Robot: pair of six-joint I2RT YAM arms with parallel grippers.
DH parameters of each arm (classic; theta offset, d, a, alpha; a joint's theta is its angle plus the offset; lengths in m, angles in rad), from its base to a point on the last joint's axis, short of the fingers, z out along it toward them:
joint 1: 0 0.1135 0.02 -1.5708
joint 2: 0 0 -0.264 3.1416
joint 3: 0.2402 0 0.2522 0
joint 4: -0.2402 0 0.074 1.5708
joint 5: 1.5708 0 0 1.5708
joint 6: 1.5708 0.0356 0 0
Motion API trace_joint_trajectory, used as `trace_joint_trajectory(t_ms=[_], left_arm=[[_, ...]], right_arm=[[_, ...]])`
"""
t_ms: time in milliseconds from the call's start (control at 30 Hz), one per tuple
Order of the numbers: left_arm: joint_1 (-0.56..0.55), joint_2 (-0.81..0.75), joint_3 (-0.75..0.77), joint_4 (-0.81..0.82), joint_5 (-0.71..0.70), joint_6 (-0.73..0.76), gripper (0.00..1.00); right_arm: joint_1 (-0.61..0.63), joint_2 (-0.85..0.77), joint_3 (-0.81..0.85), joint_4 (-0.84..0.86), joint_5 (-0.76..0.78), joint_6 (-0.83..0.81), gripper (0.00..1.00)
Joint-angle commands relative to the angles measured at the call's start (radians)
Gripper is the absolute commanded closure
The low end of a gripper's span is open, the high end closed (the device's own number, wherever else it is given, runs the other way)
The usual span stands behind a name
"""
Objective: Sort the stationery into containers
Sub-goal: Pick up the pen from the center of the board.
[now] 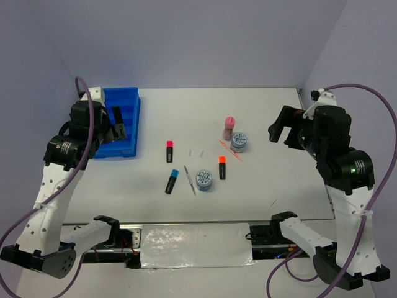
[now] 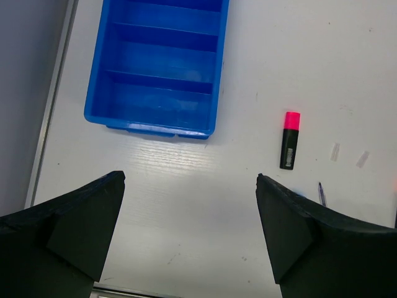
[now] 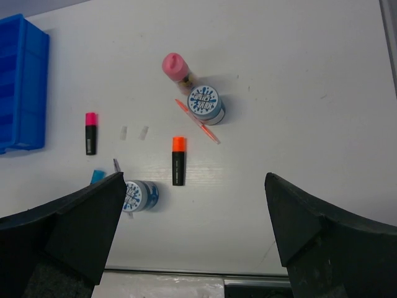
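Three stubby highlighters lie on the white table (image 1: pixel 279 186), long axes running near to far with caps toward the far side: pink highlighter (image 1: pixel 169 151), orange highlighter (image 1: pixel 222 167) and, slightly slanted, blue highlighter (image 1: pixel 172 180). A thin grey stick (image 1: pixel 189 180) lies between the blue one and the near disc (image 1: pixel 203 179). The far disc (image 1: pixel 239 141) sits just beside a pink-capped tube (image 1: pixel 229 128), with a diagonal orange stick (image 1: pixel 231 151) against its near side.

The left gripper (image 1: pixel 118 124) hangs by the near end of the blue tray (image 1: pixel 130 105), jaws spread wide and holding nothing. From its wrist camera, the tray lies ahead of the left finger and the pink highlighter ahead of the right. The compartments in view show bare blue floors.

The right gripper (image 1: pixel 282 130), also wide and holding nothing, hovers at the table's right, well apart from the stationery. Its wrist camera frames the orange highlighter ahead, between the fingers (image 3: pixel 93 217).
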Motion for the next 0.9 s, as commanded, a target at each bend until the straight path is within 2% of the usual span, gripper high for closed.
trace_joint_trajectory(t_ms=[0, 333, 500, 533, 567, 600, 633, 700, 867], left_arm=[[-0.009, 0.003, 0.025, 0.020, 0.008, -0.005, 0.01], [-0.012, 0.008, 0.021, 0.025, 0.028, -0.010, 0.01], [-0.024, 0.063, -0.057, 0.132, 0.171, -0.048, 0.01], [-0.040, 0.089, -0.068, 0.152, 0.206, -0.062, 0.01], [-0.070, 0.151, -0.076, 0.175, 0.196, -0.101, 0.01], [-0.149, 0.184, -0.079, 0.190, 0.171, -0.115, 0.01], [-0.187, 0.258, -0.082, 0.206, 0.125, -0.129, 0.01], [-0.242, 0.333, -0.113, 0.271, 0.125, -0.160, 0.01], [-0.251, 0.584, -0.151, 0.368, 0.163, -0.215, 0.08]], right_arm=[[-0.004, -0.013, 0.026, 0.036, -0.005, 0.012, 0.00], [-0.004, -0.010, 0.027, 0.047, -0.021, 0.008, 0.00], [-0.004, -0.002, -0.008, 0.058, -0.051, 0.011, 0.00], [-0.003, -0.001, -0.023, 0.064, -0.061, 0.012, 0.00], [-0.004, 0.001, -0.031, 0.069, -0.083, 0.018, 0.00], [-0.004, 0.001, -0.040, 0.082, -0.093, 0.020, 0.00], [-0.004, 0.007, -0.043, 0.088, -0.104, 0.021, 0.00], [-0.004, 0.013, -0.040, 0.099, -0.147, 0.020, 0.00], [-0.004, 0.018, -0.051, 0.102, -0.213, 0.012, 0.00]])
